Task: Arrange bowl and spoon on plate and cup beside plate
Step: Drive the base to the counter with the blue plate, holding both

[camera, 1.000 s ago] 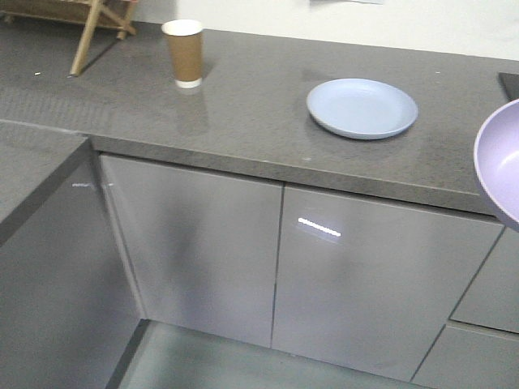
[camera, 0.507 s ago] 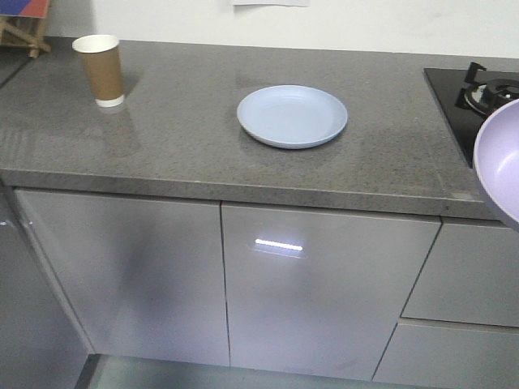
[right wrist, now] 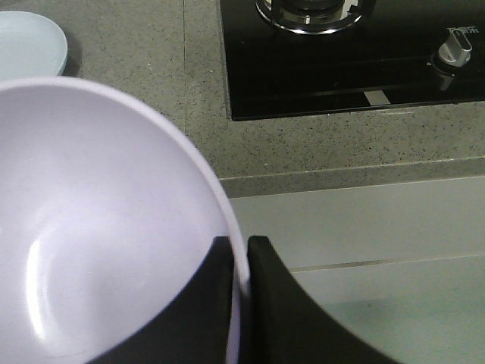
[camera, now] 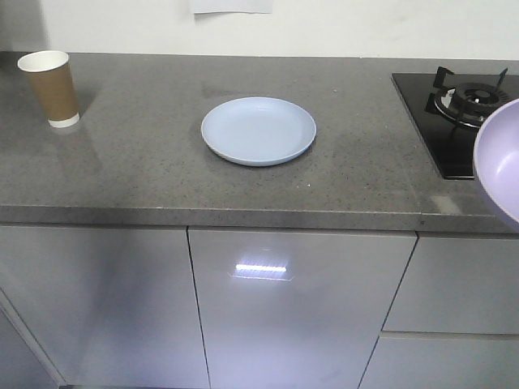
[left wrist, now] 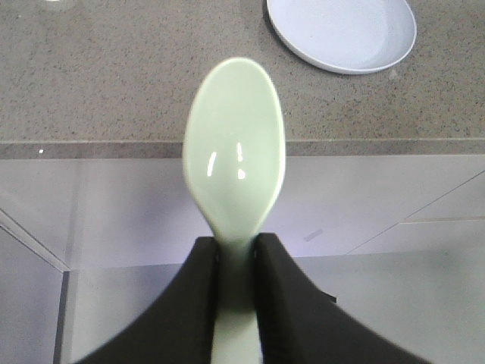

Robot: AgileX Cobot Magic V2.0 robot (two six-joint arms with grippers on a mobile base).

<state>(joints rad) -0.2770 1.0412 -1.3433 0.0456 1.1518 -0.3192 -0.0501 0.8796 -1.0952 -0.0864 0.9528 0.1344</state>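
The left gripper (left wrist: 236, 249) pinches the spoon (left wrist: 235, 144) by its handle; the right gripper (right wrist: 239, 249) clamps the bowl (right wrist: 91, 227) at its rim; both seem light and slippery.

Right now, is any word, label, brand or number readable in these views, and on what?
None can be read.
The cup, plate, bowl and spoon are plain.
The sheet on the wall shows no print.
White marks by the hob knob are too small to read.

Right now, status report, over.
Left gripper shut on spoon. Right gripper shut on bowl rim. Plate bare on counter, cup standing apart. Nothing blocking.
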